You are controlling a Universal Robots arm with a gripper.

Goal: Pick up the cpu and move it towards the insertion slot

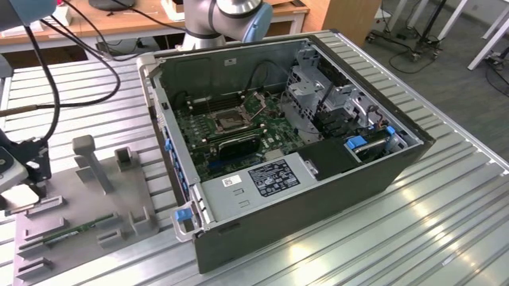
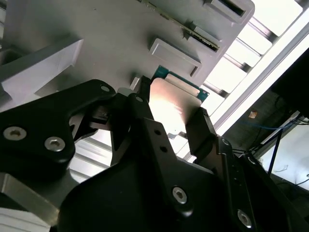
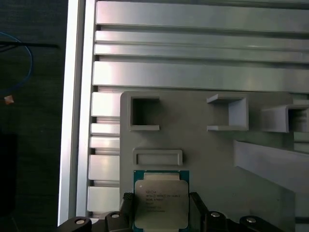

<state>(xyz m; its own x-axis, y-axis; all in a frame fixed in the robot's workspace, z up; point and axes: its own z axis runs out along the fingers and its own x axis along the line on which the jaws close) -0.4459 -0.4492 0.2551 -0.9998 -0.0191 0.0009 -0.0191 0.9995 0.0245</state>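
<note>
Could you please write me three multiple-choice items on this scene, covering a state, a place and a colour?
1. The computer case is: A. open-sided; B. closed; C. upside down.
2. The cpu sits: A. inside the case; B. between the jaws of the gripper; C. on the floor.
3. The fixture tray is: A. red; B. grey; C. yellow.
Answers: 1 A, the motherboard is exposed in the exterior view; 2 B, the jaws clamp its edges in both wrist views; 3 B, it is plain grey throughout.
</note>
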